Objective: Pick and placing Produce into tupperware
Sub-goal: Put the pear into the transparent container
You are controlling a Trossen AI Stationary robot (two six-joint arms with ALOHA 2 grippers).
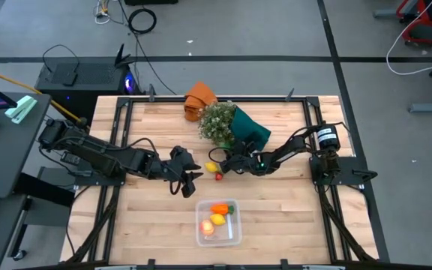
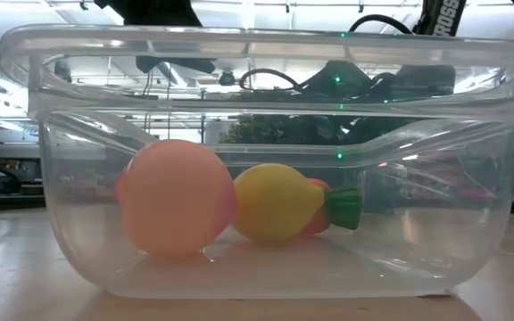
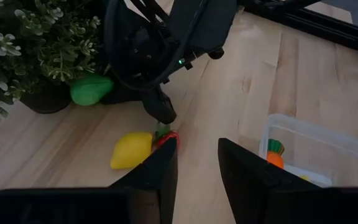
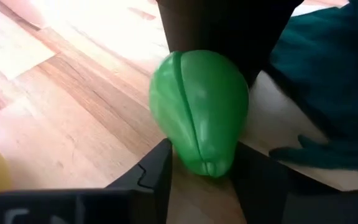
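Note:
The clear tupperware (image 1: pixel 217 234) stands near the table's front edge and holds a peach (image 2: pixel 175 198), a lemon (image 2: pixel 275 201) and a carrot (image 2: pixel 335 207). Another lemon (image 3: pixel 131 149) and a tiny red berry (image 3: pixel 166 138) lie on the wood in mid-table. A green toy fruit (image 4: pixel 201 112) lies on the table beside the plant's teal wrap (image 4: pixel 328 93), with my right gripper (image 1: pixel 229 160) part open around it. My left gripper (image 3: pixel 197 168) hovers open above the table, left of the lemon and the berry, with nothing between its fingers. My right gripper has the green fruit's narrow end (image 4: pixel 205 163) between its two parted fingers, not yet pinching it, one finger (image 4: pixel 160 165) on each side. The fingers slant down from the table's right side. The fruit lies on the wood with its broad end pointing away from the gripper.
The bushy plant (image 1: pixel 217 120) in teal wrap stands at the back middle, close to my right gripper, with an orange cloth (image 1: pixel 199 99) behind it. Bare wood stretches between the loose produce and the tupperware (image 3: pixel 316 140).

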